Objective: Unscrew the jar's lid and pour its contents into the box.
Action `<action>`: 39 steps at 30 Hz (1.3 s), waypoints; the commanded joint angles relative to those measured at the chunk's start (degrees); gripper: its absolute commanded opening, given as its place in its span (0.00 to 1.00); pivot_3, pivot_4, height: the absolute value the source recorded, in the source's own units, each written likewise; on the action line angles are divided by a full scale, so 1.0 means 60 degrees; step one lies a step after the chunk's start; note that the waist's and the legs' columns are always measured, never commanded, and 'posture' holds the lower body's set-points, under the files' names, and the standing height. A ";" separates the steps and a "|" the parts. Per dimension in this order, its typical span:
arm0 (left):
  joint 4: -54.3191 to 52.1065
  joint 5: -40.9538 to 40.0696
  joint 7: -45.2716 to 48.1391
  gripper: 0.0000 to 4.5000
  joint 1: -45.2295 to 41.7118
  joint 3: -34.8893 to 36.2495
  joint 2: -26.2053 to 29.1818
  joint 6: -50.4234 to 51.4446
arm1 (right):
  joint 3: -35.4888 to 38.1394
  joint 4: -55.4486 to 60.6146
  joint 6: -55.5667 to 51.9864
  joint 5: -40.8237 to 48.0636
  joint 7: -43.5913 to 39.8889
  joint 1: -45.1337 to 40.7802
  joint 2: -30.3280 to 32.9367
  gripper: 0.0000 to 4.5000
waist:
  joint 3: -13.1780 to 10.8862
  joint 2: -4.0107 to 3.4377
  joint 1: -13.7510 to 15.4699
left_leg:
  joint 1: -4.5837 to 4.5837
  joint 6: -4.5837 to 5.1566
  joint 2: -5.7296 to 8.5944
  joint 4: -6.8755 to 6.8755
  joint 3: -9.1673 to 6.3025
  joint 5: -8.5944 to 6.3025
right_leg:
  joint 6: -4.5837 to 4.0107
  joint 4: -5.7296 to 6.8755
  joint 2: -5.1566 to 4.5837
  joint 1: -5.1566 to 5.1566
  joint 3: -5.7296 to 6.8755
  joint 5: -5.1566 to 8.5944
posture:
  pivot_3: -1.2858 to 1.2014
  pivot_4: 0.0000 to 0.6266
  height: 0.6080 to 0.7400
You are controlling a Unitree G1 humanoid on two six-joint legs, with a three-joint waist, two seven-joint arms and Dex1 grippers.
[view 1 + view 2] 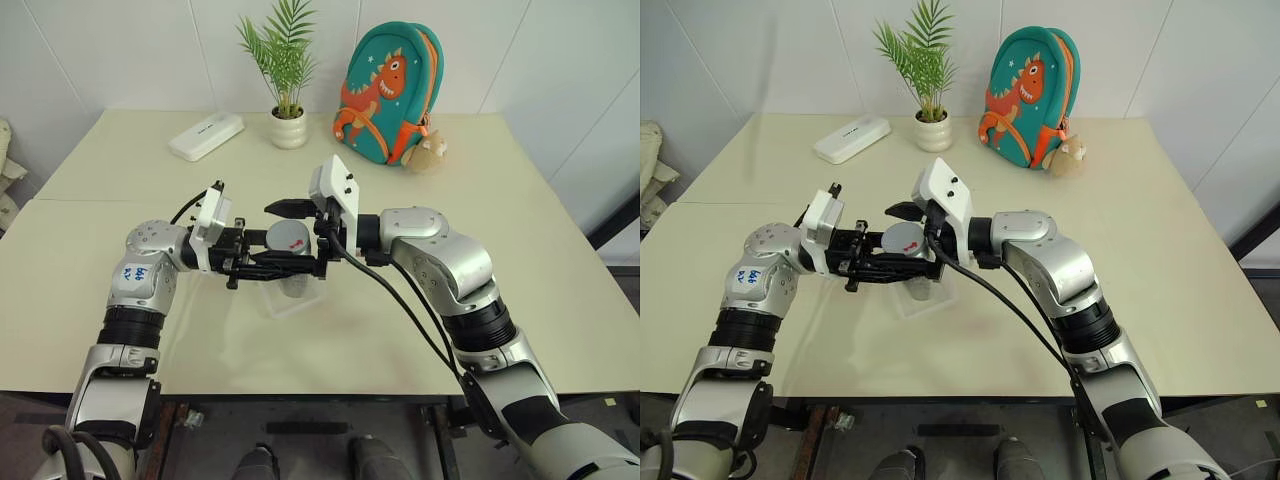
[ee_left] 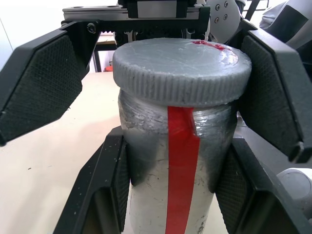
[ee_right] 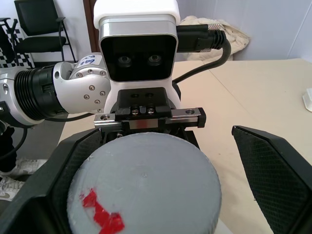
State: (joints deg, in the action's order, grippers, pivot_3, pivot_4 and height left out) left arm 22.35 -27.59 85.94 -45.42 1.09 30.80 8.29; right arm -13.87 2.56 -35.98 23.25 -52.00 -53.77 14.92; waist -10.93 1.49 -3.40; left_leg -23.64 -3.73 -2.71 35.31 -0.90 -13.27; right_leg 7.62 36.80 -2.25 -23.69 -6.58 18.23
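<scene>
Above the box [image 1: 290, 296] on the table [image 1: 520, 250]: jar [image 2: 175, 165] upright, clamped at body by left gripper [image 1: 262, 262]. Lid [image 3: 144, 187] on, level between right gripper [image 1: 300, 222] fingers, spread wide either side, not touching. Right arm placed to close and twist about vertical axis.

We see the lid [image 2: 181, 68] as matt grey ribbed plastic, the jar [image 2: 170, 161] clear and scuffed, finger pads [image 2: 41, 83] finely textured black.
</scene>
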 commanded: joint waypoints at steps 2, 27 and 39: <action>-0.0580 -0.0157 0.0296 0.44 0.0236 0.0071 0.0096 -0.0126 | 0.0524 0.0340 -0.0042 0.0099 0.0043 -0.0273 0.0365 0.99 | 0.0000 0.0000 -0.0002 | 0.0000 0.0000 0.0000 0.0000 0.0000 0.0000 | 0.0000 0.0001 0.0000 0.0000 0.0000 0.0000 | 0.52 0.24 1.00; 0.0016 -0.0052 0.0374 0.44 -0.0096 0.0128 0.0211 -0.0182 | 0.1131 0.2794 -0.1805 0.1734 0.0151 0.0416 0.1756 0.99 | 0.0000 0.0001 0.0005 | 0.0001 0.0000 0.0000 0.0000 -0.0005 0.0000 | -0.0006 0.0003 0.0001 0.0000 0.0004 0.0005 | 0.52 0.24 1.00; 0.0441 -0.0013 0.0568 0.44 -0.0538 -0.0066 0.0124 -0.0217 | 0.0645 0.2227 -0.1541 0.1521 0.0811 0.0053 0.0709 0.99 | 0.0000 0.0001 0.0002 | 0.0001 0.0001 0.0000 0.0001 -0.0006 0.0000 | -0.0007 0.0004 0.0002 0.0000 0.0004 0.0006 | 0.52 0.24 1.00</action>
State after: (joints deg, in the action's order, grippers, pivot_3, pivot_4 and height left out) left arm 25.58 -27.48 85.99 -47.09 0.72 31.36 7.67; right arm -9.76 15.57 -46.92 32.72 -47.17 -52.12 19.75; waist -10.93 1.50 -3.39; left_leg -23.64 -3.72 -2.71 35.32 -0.93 -13.27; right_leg 7.58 36.83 -2.25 -23.69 -6.55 18.27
